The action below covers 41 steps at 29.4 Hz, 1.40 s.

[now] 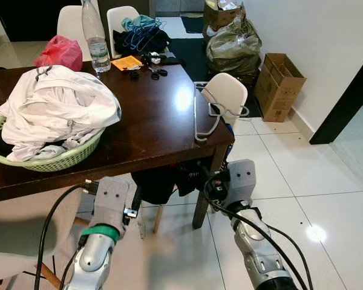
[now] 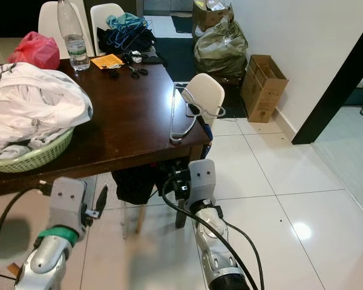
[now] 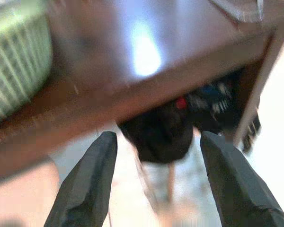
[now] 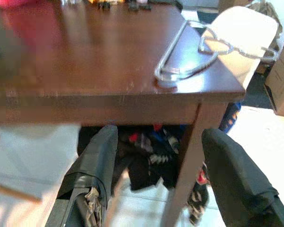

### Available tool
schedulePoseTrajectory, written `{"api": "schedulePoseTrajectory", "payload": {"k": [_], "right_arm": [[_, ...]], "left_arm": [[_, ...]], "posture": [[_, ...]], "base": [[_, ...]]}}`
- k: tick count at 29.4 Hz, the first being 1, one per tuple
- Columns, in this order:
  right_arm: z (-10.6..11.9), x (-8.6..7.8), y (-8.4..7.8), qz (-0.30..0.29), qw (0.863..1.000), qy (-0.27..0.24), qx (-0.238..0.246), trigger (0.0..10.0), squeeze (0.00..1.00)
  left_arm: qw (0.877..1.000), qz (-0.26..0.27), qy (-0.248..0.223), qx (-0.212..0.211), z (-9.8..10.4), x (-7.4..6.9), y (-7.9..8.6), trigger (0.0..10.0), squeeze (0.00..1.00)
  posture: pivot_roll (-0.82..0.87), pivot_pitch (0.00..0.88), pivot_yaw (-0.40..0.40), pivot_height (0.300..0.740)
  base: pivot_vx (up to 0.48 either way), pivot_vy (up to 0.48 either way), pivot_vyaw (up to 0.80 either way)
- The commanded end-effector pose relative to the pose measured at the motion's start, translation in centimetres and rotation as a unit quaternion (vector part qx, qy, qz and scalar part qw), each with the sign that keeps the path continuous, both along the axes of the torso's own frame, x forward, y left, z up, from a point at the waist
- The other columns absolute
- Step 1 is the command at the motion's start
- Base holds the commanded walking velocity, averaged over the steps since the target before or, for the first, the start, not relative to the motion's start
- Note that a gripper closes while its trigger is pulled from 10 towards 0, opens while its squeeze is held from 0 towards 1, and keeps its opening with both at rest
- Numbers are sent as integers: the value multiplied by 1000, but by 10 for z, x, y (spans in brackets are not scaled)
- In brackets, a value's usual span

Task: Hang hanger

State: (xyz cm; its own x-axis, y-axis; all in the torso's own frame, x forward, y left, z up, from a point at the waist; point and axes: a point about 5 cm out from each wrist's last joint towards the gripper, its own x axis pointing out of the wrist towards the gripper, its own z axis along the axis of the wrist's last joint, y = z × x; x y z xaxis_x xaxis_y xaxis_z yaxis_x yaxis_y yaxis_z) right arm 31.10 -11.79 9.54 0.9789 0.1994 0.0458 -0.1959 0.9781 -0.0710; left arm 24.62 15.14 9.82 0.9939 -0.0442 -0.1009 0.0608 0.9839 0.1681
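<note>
Dark bundle (image 4: 151, 156) under the worktop (image 1: 151, 121), possibly bags, blurred; green basket (image 3: 16, 61) cut off at the edge.

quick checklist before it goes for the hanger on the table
1. Grey plastic hanger located: ok, it lies flat at the right edge of the dark wooden table, hook end poking past the edge toward the white chair.
2. Hanger free of clutter: ok, nothing lies on it; the green laundry basket sits well apart.
3. Right gripper ready: ok, fingers open, nothing held.
4. Left gripper ready: ok, fingers open, nothing held.
5. Gripper height: not ok, both hang below the tabletop.
6. Rail or hook to hang it on: cannot tell.
</note>
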Motion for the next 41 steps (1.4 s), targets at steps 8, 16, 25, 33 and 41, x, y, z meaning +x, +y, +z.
{"api": "schedulePoseTrajectory", "payload": {"k": [8, 16, 25, 33, 41], "right_arm": [[-45, -34, -18, 1, 996, 74, -42, 10000, 0], [-43, -40, -10, -1, 997, 75, -8, 10000, 0], [-24, -41, -15, 43, 998, 39, -27, 10000, 0], [32, 15, -32, -65, 996, -54, 11, 10000, 0], [36, 7, -8, -29, 997, -59, 29, 10000, 0]], "left_arm": [[998, -23, 38, 48, -16, -20, 11, 10000, 0], [999, -24, -9, 48, -1, -11, 1, 10000, 0], [998, -32, -31, 47, 14, 0, -2, 10000, 0], [997, 8, -60, 55, 25, 13, 14, 10000, 0], [996, 28, -82, 31, 34, 15, 7, 10000, 0]], "posture": [[47, 18, 33, 740], [19, 11, 52, 740], [20, 0, 90, 740], [33, 0, 46, 740], [19, 0, 31, 740]], "base": [[0, 0, 0], [0, 0, 0], [0, 0, 0], [0, 0, 0], [0, 0, 0]]}}
